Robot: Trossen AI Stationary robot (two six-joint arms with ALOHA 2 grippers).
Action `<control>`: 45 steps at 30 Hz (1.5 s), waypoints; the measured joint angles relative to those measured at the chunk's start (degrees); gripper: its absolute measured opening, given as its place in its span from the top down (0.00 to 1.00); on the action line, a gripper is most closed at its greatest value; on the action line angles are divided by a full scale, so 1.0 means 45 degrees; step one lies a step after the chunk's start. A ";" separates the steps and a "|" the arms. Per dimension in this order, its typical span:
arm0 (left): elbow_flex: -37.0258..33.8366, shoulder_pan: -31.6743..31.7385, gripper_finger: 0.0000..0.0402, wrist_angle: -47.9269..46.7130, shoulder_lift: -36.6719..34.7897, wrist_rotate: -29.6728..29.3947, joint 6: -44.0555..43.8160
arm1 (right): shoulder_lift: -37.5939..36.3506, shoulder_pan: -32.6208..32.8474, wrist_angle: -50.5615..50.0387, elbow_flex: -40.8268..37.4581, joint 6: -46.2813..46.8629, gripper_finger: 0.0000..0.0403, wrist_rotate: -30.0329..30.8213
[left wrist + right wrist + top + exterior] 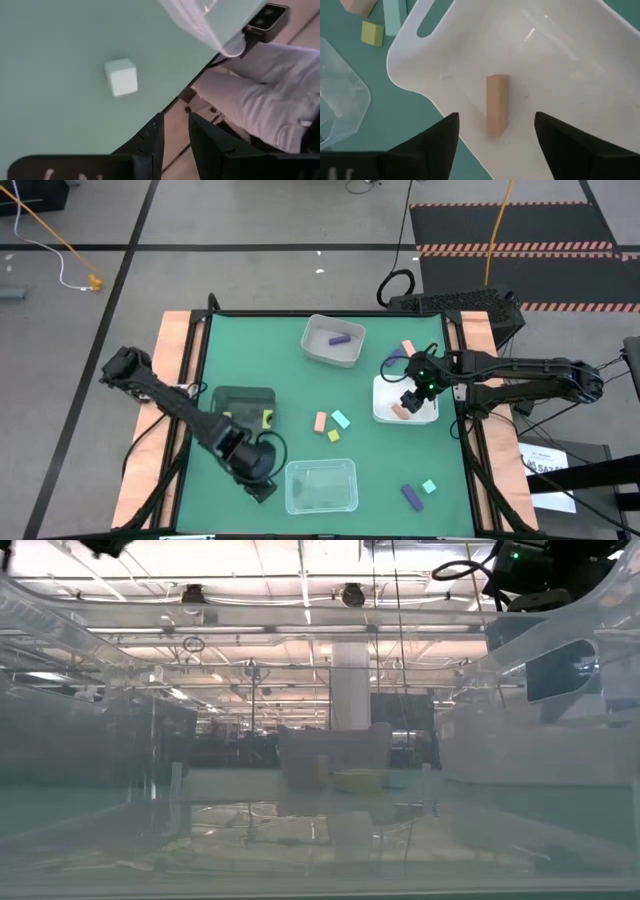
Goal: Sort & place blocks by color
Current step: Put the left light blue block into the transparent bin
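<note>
My right gripper [497, 131] hangs open over the white tray [385, 395]. A salmon-pink bar [497, 104] lies flat on the tray floor, below the gap between the fingers. My left gripper [175, 135] is well above the table by the clear tray's [320, 485] left side, its fingers a narrow gap apart. A mint cube [121, 76] rests on the table beyond them. A purple block [340, 338] lies in the grey tray [318, 350]. A yellow block [266, 418] sits in the black tray [240, 398]. Salmon [320, 421], mint [341, 419] and yellow [333, 436] blocks lie mid-table.
A purple block [410, 496] and a mint block [429, 486] lie near the table's near right corner. A salmon block [408, 348] lies beyond the white tray. The table's near edge [172, 102] runs close to my left gripper.
</note>
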 joint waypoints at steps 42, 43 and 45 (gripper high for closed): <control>-0.0145 -0.1013 0.64 -0.0077 0.2341 -0.1917 -0.2594 | 0.0005 0.0000 0.0440 -0.0005 -0.0801 0.37 0.0019; -0.0145 -0.1083 0.60 -0.0075 0.2341 -0.2089 -0.2608 | 0.0005 0.0000 0.0457 -0.0005 -0.0801 0.37 0.0021; -0.0141 -0.1188 0.54 -0.0066 0.2341 -0.2551 -0.2707 | 0.0005 0.0001 0.0485 -0.0005 -0.0801 0.37 0.0029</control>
